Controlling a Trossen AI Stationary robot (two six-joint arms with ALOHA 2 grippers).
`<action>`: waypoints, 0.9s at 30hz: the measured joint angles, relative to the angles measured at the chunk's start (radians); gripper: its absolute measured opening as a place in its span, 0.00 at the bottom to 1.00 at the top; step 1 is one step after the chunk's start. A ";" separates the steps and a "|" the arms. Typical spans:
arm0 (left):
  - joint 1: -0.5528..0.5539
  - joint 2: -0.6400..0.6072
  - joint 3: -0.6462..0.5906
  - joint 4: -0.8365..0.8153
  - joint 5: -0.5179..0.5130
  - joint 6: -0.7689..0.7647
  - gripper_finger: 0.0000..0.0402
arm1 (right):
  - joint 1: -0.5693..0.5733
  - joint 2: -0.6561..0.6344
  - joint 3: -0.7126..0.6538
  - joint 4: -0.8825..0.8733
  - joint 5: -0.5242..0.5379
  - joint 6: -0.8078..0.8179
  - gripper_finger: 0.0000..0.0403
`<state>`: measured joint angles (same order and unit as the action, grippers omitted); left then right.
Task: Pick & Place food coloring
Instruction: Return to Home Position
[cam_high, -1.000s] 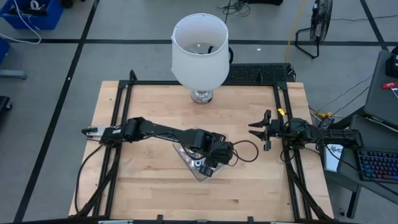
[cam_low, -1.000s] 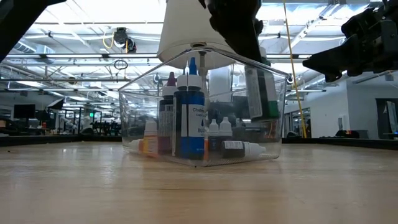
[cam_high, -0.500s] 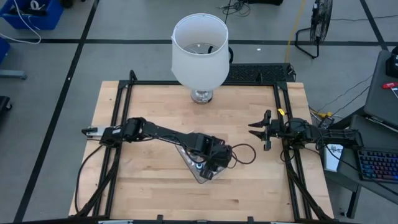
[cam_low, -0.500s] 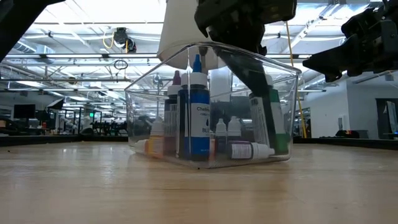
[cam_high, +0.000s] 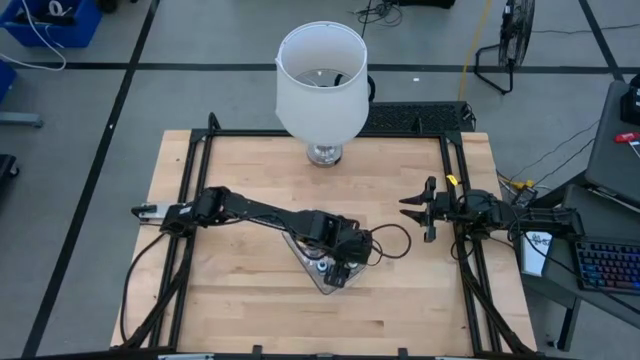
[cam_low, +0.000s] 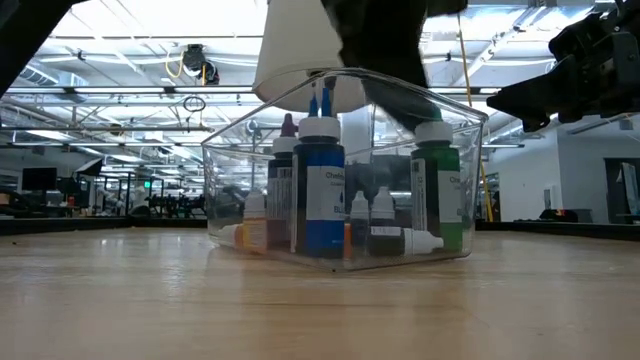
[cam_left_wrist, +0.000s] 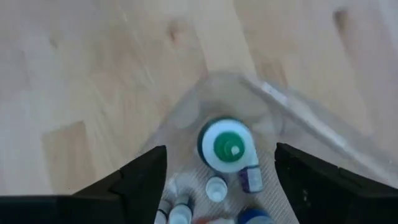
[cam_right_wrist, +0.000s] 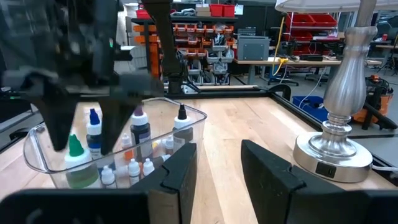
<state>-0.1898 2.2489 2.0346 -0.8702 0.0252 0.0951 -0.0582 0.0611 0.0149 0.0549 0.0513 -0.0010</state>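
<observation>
L gripper (cam_high: 337, 264) hangs directly over the clear tray (cam_low: 225, 190) mid-table, fingers (cam_left_wrist: 140, 180) spread wide, nothing pinched. Its wrist cam looks straight down on the green food coloring bottle (cam_left_wrist: 225, 146) — upright in a tray corner, between the fingers w/ a gap each side, no contact. Low view: green btl at the tray's right-hand end, blue food coloring bottle (cam_low: 322, 195) upright nr the middle, purple-capped bottle (cam_low: 287, 165) just beside it, small dropper bottles (cam_low: 371, 218) upright between blue and green. All food coloring in view is inside the tray. R gripper (cam_high: 408, 210) sits over the table's (cam_high: 240, 170) right side — well apart from tray, fingers (cam_right_wrist: 268, 168) parted, empty. Lamp (cam_high: 320, 80) stands at the table edge, apart from both arms.
</observation>
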 joint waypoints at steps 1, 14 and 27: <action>0.000 -0.011 0.000 0.007 0.000 -0.004 0.74 | 0.000 0.000 0.000 0.001 0.000 0.000 0.28; 0.000 -0.421 0.002 -0.243 -0.292 0.001 0.79 | 0.000 0.001 0.000 -0.002 0.000 0.000 0.28; -0.012 -0.927 -0.250 -0.635 -0.938 -0.619 0.79 | 0.000 0.004 0.000 0.000 0.000 0.000 0.28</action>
<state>-0.2016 1.3221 1.7849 -1.5052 -0.9132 -0.5242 -0.0582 0.0654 0.0150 0.0550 0.0510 -0.0010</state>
